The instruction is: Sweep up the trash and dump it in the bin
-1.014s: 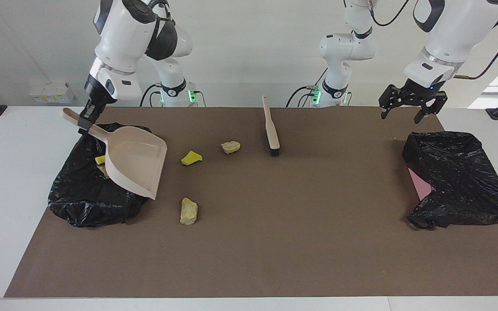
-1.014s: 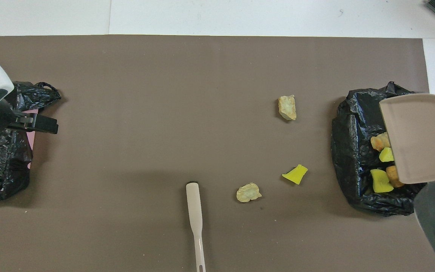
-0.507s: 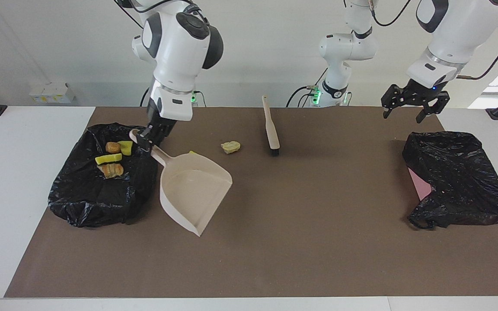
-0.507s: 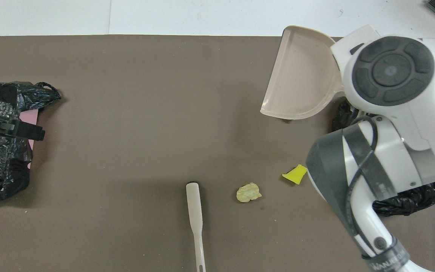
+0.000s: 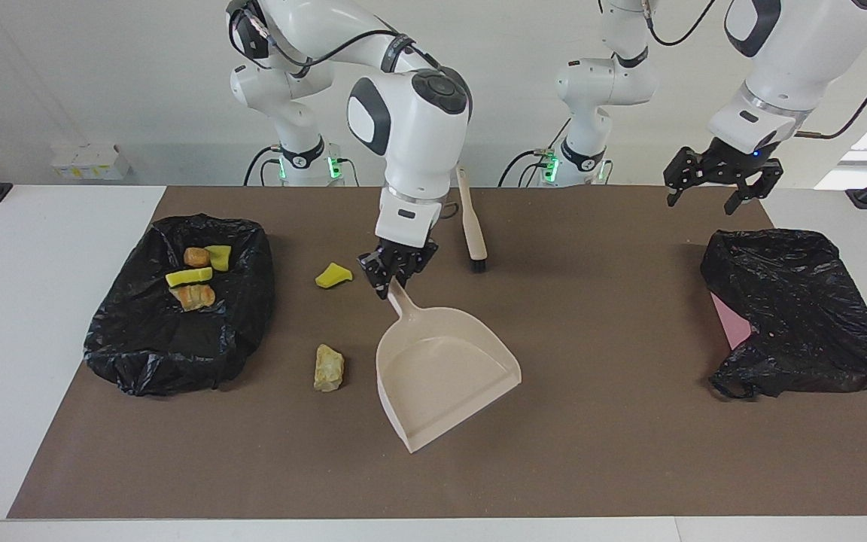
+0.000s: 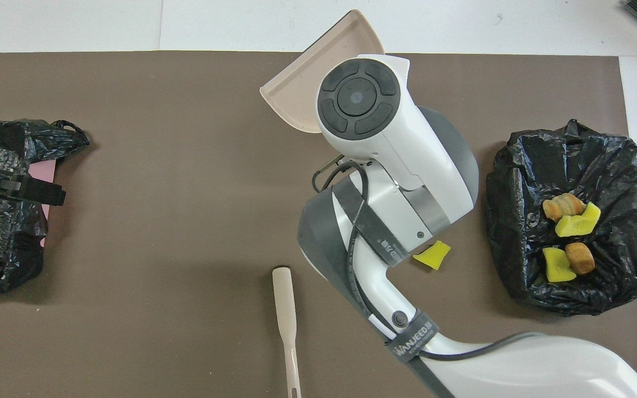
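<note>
Near the middle of the facing view, the beige dustpan [image 5: 445, 369] is held by its handle, clamped in the right end effector [image 5: 396, 272], pan slanting toward the lower right. At upper right, the left end effector [image 5: 718, 183] is parked wide apart over the brown mat [image 5: 554, 467], above a crumpled black bag [image 5: 802, 312]. Four pieces of trash [image 5: 194, 277] are sat in the black-lined bin [image 5: 177, 346] at left. A yellow foam chunk [image 5: 333, 275] and a tan lump [image 5: 328, 367] are left on the tabletop between bin and dustpan. A brush [image 5: 472, 222] is lying at upper centre.
</note>
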